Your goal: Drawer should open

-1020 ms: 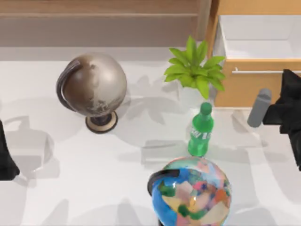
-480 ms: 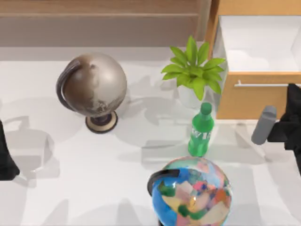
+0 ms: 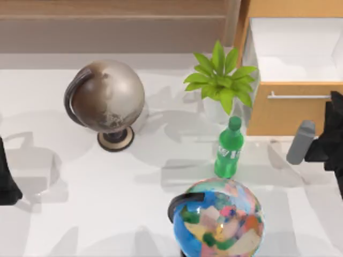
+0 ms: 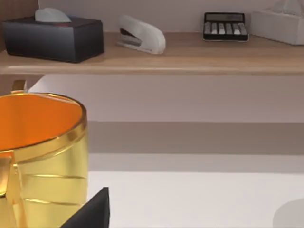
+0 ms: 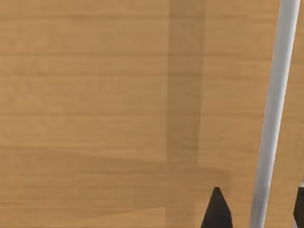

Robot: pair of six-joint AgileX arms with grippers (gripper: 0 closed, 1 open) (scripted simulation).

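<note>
The right gripper (image 3: 328,115), a black two-finger tool at the right edge of the top view, sits against the wide light orange-brown wooden drawer (image 3: 284,115) in the frame's upper right; whether it is clamped on the thin silver bar handle (image 3: 297,97) cannot be told from above. Over the last second the drawer front has slid down the frame toward the table's near side, baring more of its white inside (image 3: 297,48), then nearly stopped in the last half second. In my judgement the drawer is now well open and the pull is nearly done. A leafy green potted plant (image 3: 220,80) and a green plastic bottle (image 3: 229,147) stand just left of it. The left arm (image 3: 8,176) is parked at the left edge.

In the left wrist view, a shiny gold cup with an orange inside (image 4: 42,152) stands close by.

In the right wrist view, the pale grained wood of the drawer front spreads wide, the silver bar crossing it between two dark fingertips (image 5: 216,209) set either side of it, with a gap showing beside the nearer tip.
</note>
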